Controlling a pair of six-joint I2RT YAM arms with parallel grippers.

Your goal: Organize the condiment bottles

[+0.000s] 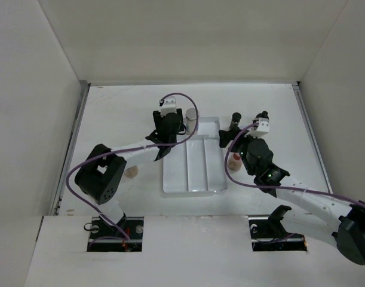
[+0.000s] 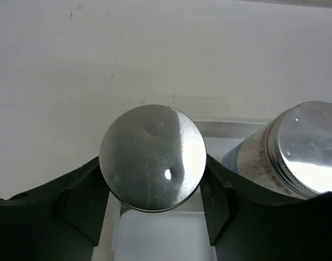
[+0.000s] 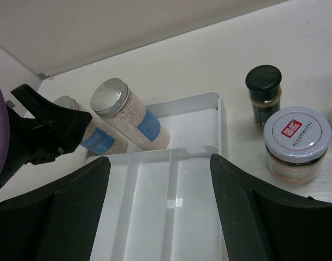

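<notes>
Now the left jaws grasp a silver-capped jar (image 2: 152, 157) at the far end of the white tray (image 3: 195, 196), just beside a second blue-labelled jar (image 3: 130, 117). The right jaws hang released over the tray; a black-capped bottle (image 3: 263, 92) and a white-lidded jar (image 3: 296, 144) stand on the desk (image 3: 263, 43) beside it.

The tray (image 3: 195, 128) is white. The tall jar (image 3: 130, 115) and the second tall jar (image 3: 98, 138) — silver caps, beige grains, blue labels. The small bottle (image 3: 263, 95) has a black cap; the wide jar (image 3: 296, 147), a white lid with a red square.
</notes>
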